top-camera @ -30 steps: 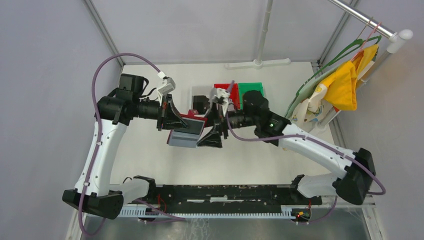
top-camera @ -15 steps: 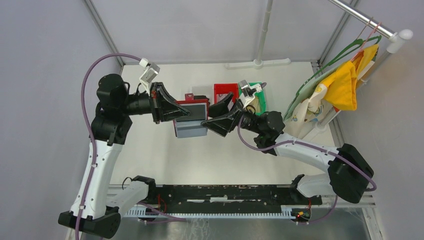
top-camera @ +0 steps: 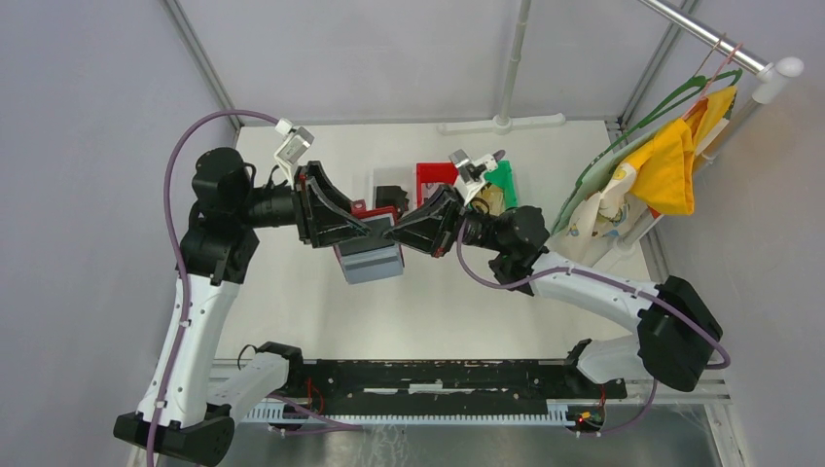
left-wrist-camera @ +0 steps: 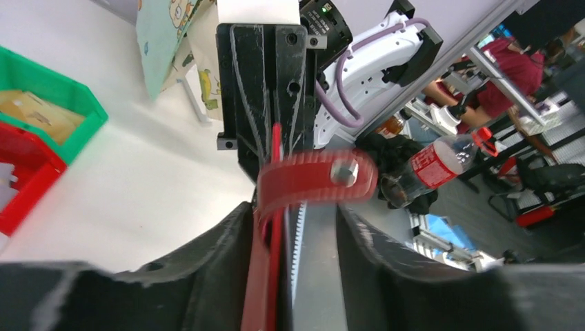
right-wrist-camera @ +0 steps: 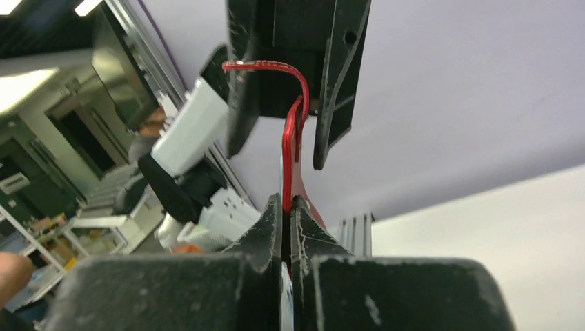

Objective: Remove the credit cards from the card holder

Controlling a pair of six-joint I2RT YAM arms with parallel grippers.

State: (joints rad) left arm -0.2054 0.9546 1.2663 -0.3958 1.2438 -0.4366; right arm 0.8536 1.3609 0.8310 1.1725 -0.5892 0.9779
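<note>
The card holder (top-camera: 374, 261) hangs in the air between my two grippers, its red cover up and a grey inner leaf drooping below. In the left wrist view its red strap with a metal snap (left-wrist-camera: 314, 181) curls across the gap. My left gripper (top-camera: 358, 226) has its jaws apart, with the holder's red edge and grey leaf (left-wrist-camera: 314, 276) between the fingers. My right gripper (top-camera: 401, 232) is shut on the holder's opposite red edge (right-wrist-camera: 292, 148), fingertips (right-wrist-camera: 274, 214) pinched tight. The credit cards do not show.
A red bin (top-camera: 440, 177) and a green bin (top-camera: 503, 181) stand behind the grippers, with a small black object (top-camera: 391, 197) beside them. A rack with hangers and a yellow cloth (top-camera: 671, 161) is at the right. The white table (top-camera: 467, 302) lies below.
The right gripper swung in from the holder's right side and shut on its edge. The left gripper's jaws have parted. The holder has tilted, its grey leaf hanging lower.
</note>
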